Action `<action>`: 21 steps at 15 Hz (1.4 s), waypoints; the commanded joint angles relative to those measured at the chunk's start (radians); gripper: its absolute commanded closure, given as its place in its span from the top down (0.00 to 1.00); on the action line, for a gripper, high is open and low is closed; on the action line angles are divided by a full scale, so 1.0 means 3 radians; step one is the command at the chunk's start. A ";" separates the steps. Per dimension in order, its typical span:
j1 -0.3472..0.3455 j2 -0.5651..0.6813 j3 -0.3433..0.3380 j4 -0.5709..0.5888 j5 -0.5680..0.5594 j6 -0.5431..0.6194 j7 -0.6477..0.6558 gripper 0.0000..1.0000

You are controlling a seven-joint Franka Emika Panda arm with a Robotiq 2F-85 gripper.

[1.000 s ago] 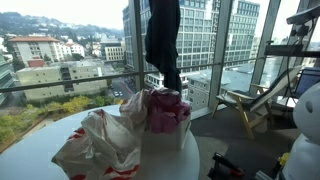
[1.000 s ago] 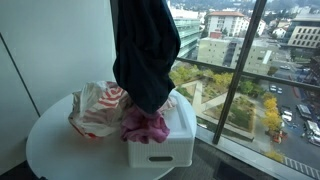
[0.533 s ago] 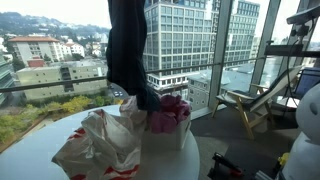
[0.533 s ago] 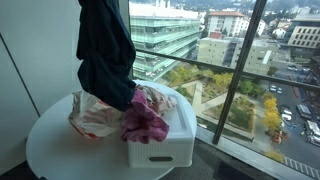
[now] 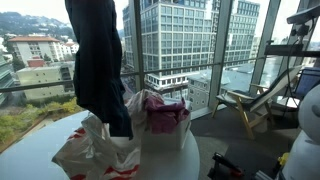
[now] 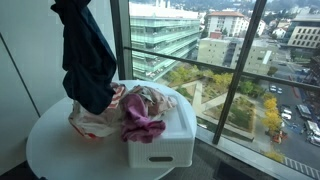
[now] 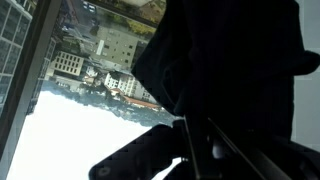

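A dark navy garment (image 5: 98, 60) hangs high in the air in both exterior views (image 6: 85, 55), its lower end above a white and red plastic bag (image 5: 95, 145) on the round white table (image 6: 60, 150). The gripper is above the frame in both exterior views. In the wrist view the dark garment (image 7: 230, 60) fills the upper right and the gripper's dark fingers (image 7: 195, 145) are closed on its fabric. A white bin (image 6: 165, 140) has a pink garment (image 6: 145, 120) on top, also seen in an exterior view (image 5: 168, 112).
Tall windows with a railing (image 5: 50, 85) stand behind the table. A folding chair (image 5: 245, 105) and equipment (image 5: 300, 70) stand beside the table. A white wall (image 6: 25, 60) is close to the table.
The hanging dark garment has moved sideways from above the bin to above the plastic bag, away from the bin. The pile has shifted a little and the bin has not moved.
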 commanded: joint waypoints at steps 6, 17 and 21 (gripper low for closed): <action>-0.0296 0.0479 0.0091 0.0044 0.0223 0.0635 -0.0185 0.05; -0.0293 0.0933 -0.0098 -0.0395 0.0044 0.0654 -0.0482 0.02; -0.0106 0.1117 -0.0252 -0.0533 0.0078 0.0671 -0.0757 0.03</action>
